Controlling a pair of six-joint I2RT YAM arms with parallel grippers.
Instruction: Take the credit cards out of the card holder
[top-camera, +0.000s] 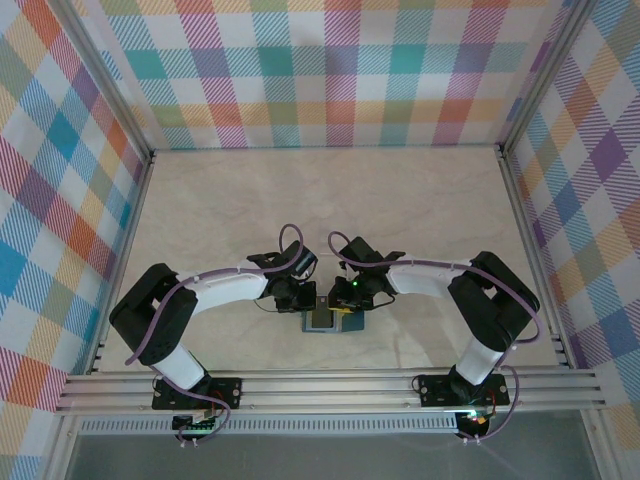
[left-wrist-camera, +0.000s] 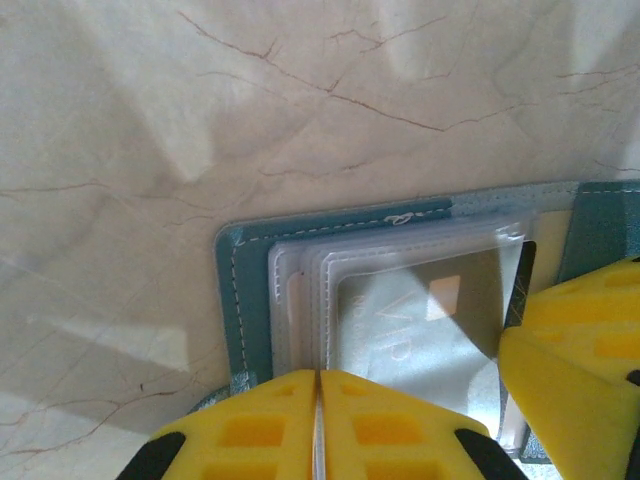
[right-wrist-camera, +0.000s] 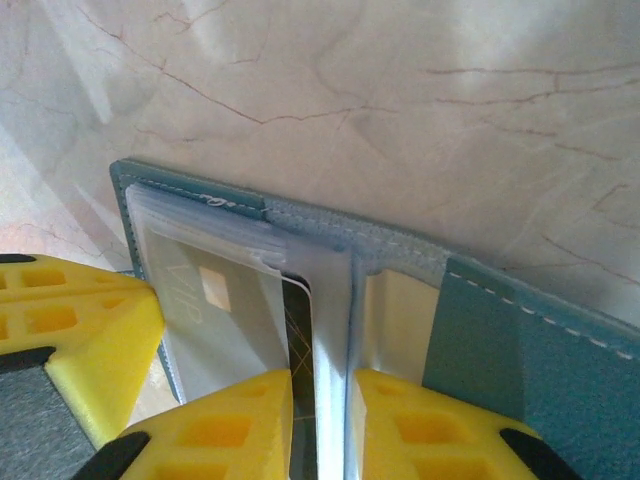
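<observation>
Holder: card holder (top-camera: 333, 322) lies open on table (top-camera: 400, 200), between both arms.
Cards: credit cards (left-wrist-camera: 420, 320) in sleeves (right-wrist-camera: 330, 290); none out.
Left gripper (left-wrist-camera: 318, 385): fingers pressed together.
Right gripper (right-wrist-camera: 320, 385): narrow, astride sleeve edge; grip unclear.

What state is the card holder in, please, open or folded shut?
Open: the card holder lies spread flat, clear sleeves showing, with a card inside one.

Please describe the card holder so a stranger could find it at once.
On the marbled table, look near the front edge, between the left gripper and right gripper. The card holder lies open there: small, teal, with clear plastic pockets; nothing else there is teal.
</observation>
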